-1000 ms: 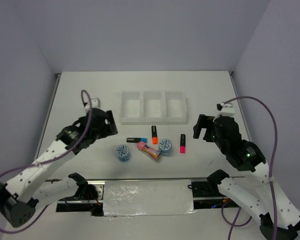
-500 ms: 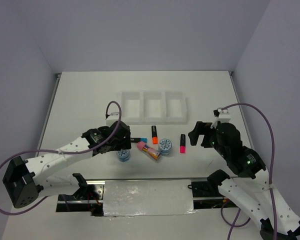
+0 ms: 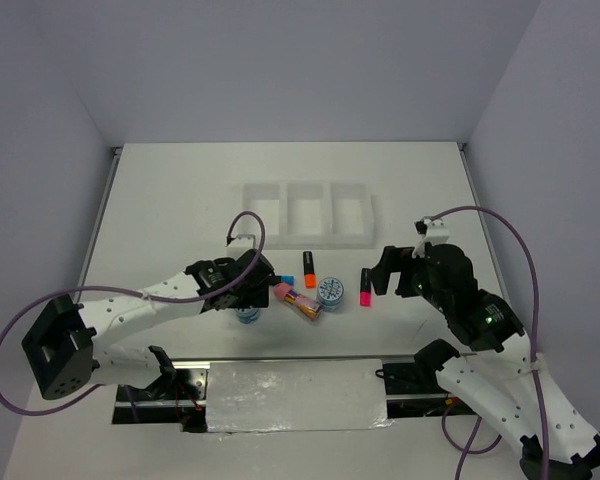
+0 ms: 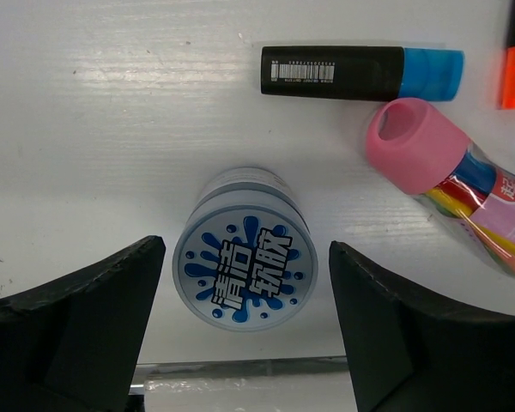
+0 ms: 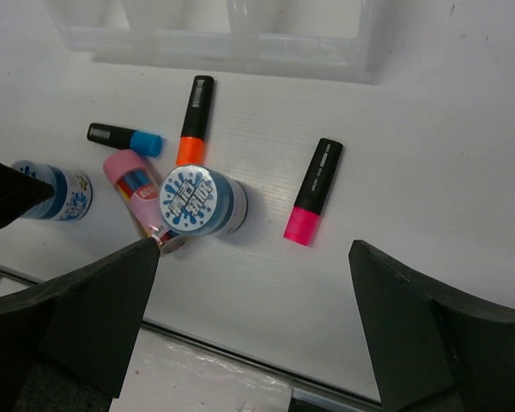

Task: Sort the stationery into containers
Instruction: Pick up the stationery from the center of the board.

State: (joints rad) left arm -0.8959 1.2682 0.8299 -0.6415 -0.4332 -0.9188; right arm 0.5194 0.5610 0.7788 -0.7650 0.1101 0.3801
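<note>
Though between left jaws, tub (image 4: pixel 244 273) clear both sides

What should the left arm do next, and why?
Probably close the left gripper on the round blue-white tub, perhaps after dropping slightly. Its jaws are open and the tub stands centred between the fingers, apart from the blue-capped marker and the pink-capped bundle, so a grip looks clean.
</note>
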